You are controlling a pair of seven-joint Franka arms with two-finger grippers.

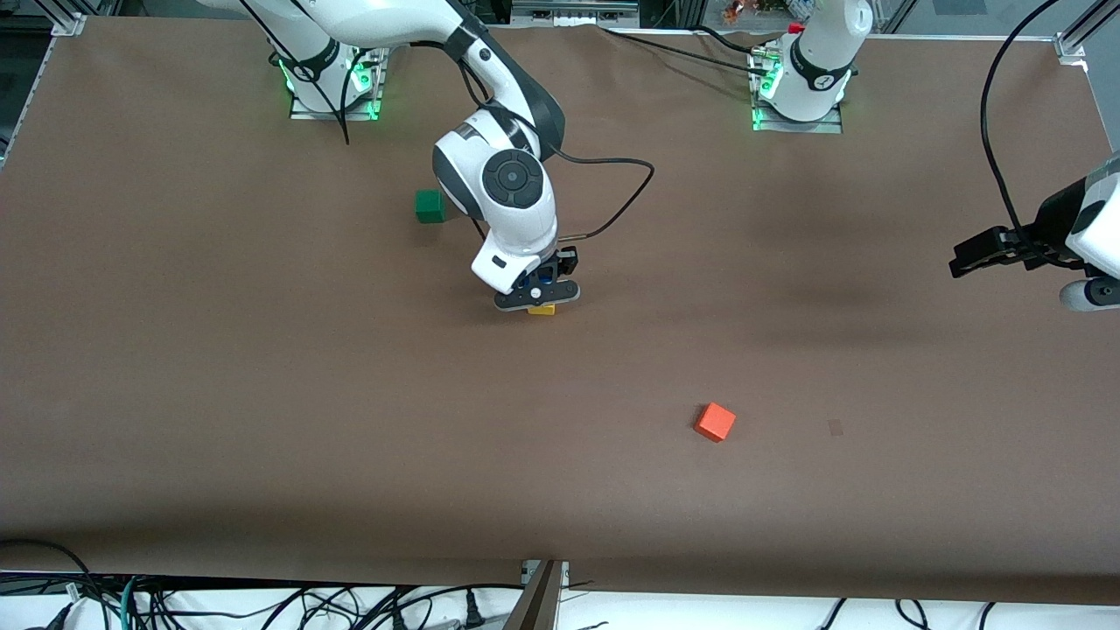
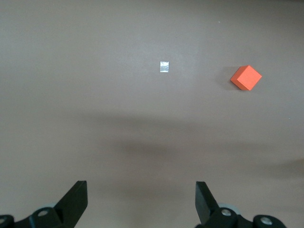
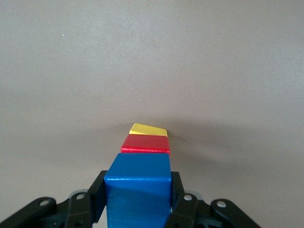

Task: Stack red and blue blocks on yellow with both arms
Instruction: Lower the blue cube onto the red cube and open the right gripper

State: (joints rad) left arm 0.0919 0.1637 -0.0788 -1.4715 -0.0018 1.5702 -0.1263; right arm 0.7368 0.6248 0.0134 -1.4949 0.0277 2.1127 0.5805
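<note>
The blue block (image 3: 137,187), pinched by the right gripper (image 1: 536,295) over the red block (image 3: 146,143) on the yellow block (image 1: 542,309), is best squared and lowered flush before release, while the left gripper (image 2: 141,202) waits spread, well apart from that stack.

Green cube (image 1: 429,206) toward right arm's end; orange cube (image 1: 715,422) nearer camera; brown table (image 1: 219,394).

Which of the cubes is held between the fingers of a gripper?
The blue cube: the right gripper grips it above the red cube and yellow cube. The orange cube and green cube lie alone.
</note>
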